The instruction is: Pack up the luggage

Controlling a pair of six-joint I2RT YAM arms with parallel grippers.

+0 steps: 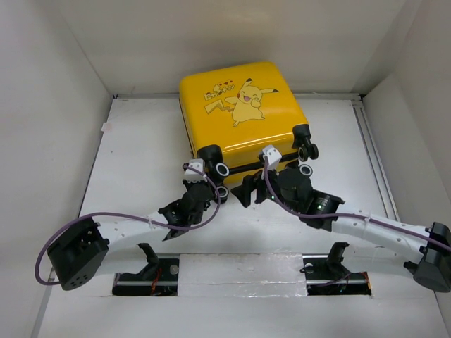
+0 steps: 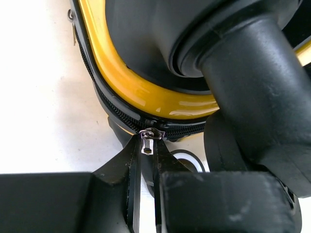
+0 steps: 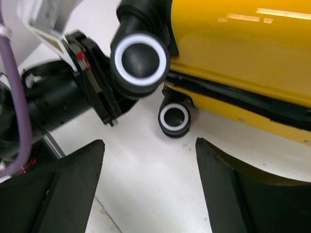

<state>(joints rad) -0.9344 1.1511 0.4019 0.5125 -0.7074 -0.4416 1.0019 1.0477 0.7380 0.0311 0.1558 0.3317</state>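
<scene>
As the luggage (image 1: 243,105) lies: closed flat, print up, at the back of the bench (image 1: 141,141), wheels toward the arms.
Zip pull (image 2: 147,145): metal tab at the near-left corner seam.
Left end effector (image 2: 146,153): clamped on the zip pull; best drawn along the track, following the corner's curve, never outward, or the tab likely slips.
Right end effector (image 3: 149,145): jaws wide, empty, beside a caster wheel (image 3: 140,58); could steady the shell.

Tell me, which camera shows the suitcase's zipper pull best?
The left wrist view: the zipper pull sits close-up, pinched by the left end effector. From above it's hidden; the right wrist view misses it.
</scene>
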